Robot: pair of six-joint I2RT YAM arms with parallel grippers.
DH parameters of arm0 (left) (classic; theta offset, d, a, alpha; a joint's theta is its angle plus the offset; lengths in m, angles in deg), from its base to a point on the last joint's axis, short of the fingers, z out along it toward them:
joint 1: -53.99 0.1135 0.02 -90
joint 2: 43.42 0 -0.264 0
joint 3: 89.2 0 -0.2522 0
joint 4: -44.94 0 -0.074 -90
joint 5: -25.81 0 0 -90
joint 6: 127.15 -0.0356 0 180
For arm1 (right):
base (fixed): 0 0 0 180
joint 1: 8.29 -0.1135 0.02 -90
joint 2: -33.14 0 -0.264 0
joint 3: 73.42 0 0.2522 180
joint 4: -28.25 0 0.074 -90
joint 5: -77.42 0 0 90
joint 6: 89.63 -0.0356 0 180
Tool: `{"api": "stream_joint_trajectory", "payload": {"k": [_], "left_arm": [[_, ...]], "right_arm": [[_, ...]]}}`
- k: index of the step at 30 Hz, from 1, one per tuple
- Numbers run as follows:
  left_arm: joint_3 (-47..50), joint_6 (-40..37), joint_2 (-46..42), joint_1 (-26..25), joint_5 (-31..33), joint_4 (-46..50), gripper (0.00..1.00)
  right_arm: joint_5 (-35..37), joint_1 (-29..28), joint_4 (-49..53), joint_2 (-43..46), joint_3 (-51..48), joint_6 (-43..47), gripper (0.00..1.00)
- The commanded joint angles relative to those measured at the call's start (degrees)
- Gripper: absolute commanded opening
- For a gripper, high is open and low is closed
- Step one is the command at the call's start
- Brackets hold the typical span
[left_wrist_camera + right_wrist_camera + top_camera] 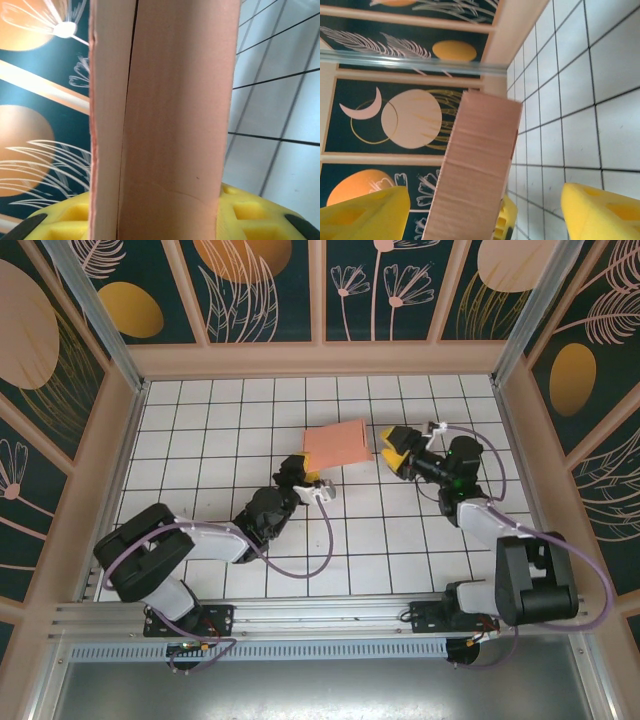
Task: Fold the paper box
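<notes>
Yellow pads (pixel 252 220) of the left gripper (pixel 299 473) are pinched on a near corner of the paper box (pixel 336 446), at the middle of the table (pixel 200 430). The right gripper (pixel 392 453) is spread wide just beside its right edge. The thin card is judged light and easily creased, best taken by the edges.

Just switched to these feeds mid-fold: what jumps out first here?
The salmon-pink paper box stands out at the middle of the white-tiled table. The left gripper clamps its near-left corner, while the right gripper stands open just off its right edge.
</notes>
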Motion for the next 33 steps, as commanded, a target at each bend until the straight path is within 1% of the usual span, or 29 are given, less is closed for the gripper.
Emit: {"api": "stream_joint_trajectory", "payload": {"k": [1,5,7,10,15,17,19,21,24,26,30,33], "left_arm": [[-3.44,10.36,-3.69,-0.04,-4.0,16.44,0.37],[-5.23,15.99,-5.84,-0.01,-6.11,26.89,0.39],[-6.46,18.51,-7.16,0.04,-8.62,33.08,0.38],[-7.97,21.76,-8.45,0.01,-12.46,40.43,0.37],[-9.74,25.22,-10.13,0.1,-19.43,49.39,0.37],[-10.91,25.91,-10.07,0.35,-21.55,53.36,0.36],[-12.46,26.54,-9.89,0.61,-23.74,57.95,0.35],[-14.18,27.1,-9.62,0.76,-25.59,62.82,0.35],[-18.2,28.19,-8.47,0.8,-25.55,70.8,0.34],[-19.99,28.31,-7.89,0.84,-26.01,74.78,0.34],[-22.58,27.62,-7.05,0.89,-26.49,79.0,0.33],[-24.43,27.4,-5.91,0.93,-28.31,80.7,0.31]], "right_arm": [[1.98,2.7,7.31,5.37,-0.64,8.01,0.79],[1.98,3.93,18.52,10.54,1.86,19.69,0.79],[3.56,3.78,28.11,12.9,4.78,28.58,0.78],[6.44,3.55,39.46,15.74,9.14,40.31,0.78],[7.05,3.01,49.22,19.68,14.19,51.93,0.77],[8.74,1.99,53.31,20.7,16.16,56.46,0.76],[11.97,0.31,58.48,21.56,18.3,61.74,0.74],[17.51,-2.32,62.73,22.59,19.77,66.37,0.72],[26.71,-8.04,65.96,24.72,20.08,71.23,0.72],[31.37,-11.57,67.51,25.42,20.1,74.17,0.72],[35.24,-16.74,69.6,24.41,20.18,77.24,0.64],[37.54,-20.13,71.13,22.28,19.52,78.52,0.63]]}}
